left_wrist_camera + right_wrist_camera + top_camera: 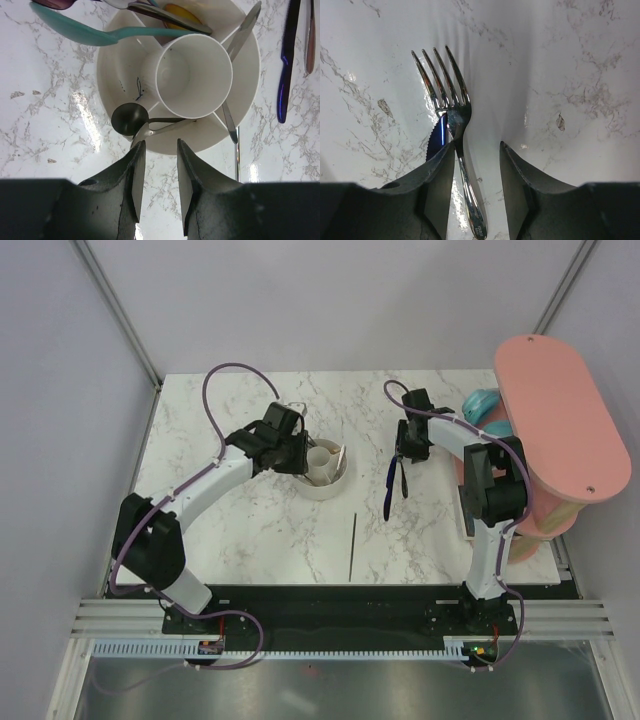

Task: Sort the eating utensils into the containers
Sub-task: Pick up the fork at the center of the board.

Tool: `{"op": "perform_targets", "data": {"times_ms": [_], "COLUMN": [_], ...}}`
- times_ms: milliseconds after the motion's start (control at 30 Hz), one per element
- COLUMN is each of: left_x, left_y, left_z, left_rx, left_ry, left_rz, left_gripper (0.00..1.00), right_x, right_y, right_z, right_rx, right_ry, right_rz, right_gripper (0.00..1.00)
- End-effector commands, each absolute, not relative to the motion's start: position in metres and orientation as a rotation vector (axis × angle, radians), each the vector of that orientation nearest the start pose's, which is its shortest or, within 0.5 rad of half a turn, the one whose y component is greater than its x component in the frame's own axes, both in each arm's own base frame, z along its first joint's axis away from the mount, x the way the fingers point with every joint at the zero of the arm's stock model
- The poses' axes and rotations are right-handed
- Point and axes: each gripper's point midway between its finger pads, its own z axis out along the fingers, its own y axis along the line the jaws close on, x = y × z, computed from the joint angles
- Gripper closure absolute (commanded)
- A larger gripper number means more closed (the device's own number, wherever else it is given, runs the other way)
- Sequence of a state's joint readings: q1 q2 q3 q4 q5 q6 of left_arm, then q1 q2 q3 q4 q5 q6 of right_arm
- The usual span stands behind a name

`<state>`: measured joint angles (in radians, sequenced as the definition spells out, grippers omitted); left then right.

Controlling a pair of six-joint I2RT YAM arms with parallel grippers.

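Observation:
The white round holder (318, 490) stands mid-table; in the left wrist view its rim (107, 65) rings a central cup (194, 75). Its sections hold a teal spoon (100, 35), a black spoon (130, 119), a gold-bowled spoon (182, 12) and silver handles (245, 30). My left gripper (297, 445) (160, 145) is open and empty at the holder's edge. My right gripper (405, 468) (477, 147) is open, low over the table, with a silver fork (447, 95) lying between its fingers. A blue-handled knife (389, 490) (436, 140) lies beside the fork. A thin stick (353, 545) lies nearer the front.
A large pink oval board (560, 430) stands on a raised stand at the right edge, with a teal object (483, 405) beside it. The knife (285, 75) and fork (310, 40) also show in the left wrist view, right of the holder.

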<state>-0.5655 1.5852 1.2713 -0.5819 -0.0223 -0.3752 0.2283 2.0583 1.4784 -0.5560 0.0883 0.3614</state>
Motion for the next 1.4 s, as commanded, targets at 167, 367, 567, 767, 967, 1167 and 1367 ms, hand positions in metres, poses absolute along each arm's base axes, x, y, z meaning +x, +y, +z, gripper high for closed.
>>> {"op": "perform_targets", "data": {"times_ms": [167,367,567,767,967,1167,1367], "left_x": [0.342,0.344,0.345,0.343,0.338,0.335,0.336], "left_y": [-0.214,-0.213,-0.206,-0.201,-0.198,-0.192,-0.188], "left_z": [0.163,0.167,0.171,0.173,0.176,0.180,0.194], "left_rx": [0.223,0.218,0.201,0.177,0.167,0.142,0.113], "left_ry": [2.425,2.412,2.398,2.398,2.392,2.381,2.347], "left_rz": [-0.355,-0.353,-0.343,-0.348,-0.361,-0.366,-0.388], "left_gripper": [0.62,0.62,0.62,0.62,0.62,0.62,0.62], "right_x": [0.422,0.419,0.411,0.393,0.389,0.383,0.369], "right_y": [0.101,0.108,0.121,0.122,0.112,0.111,0.111], "right_z": [-0.011,-0.017,-0.029,-0.044,-0.049,-0.052,-0.054], "right_rx": [0.171,0.135,0.061,0.055,0.072,0.034,0.020], "right_ry": [2.793,2.816,2.861,2.918,2.921,2.980,3.040], "right_rz": [-0.009,-0.011,-0.027,-0.102,-0.193,-0.214,-0.208], "right_gripper": [0.59,0.61,0.70,0.69,0.70,0.84,0.95]}}
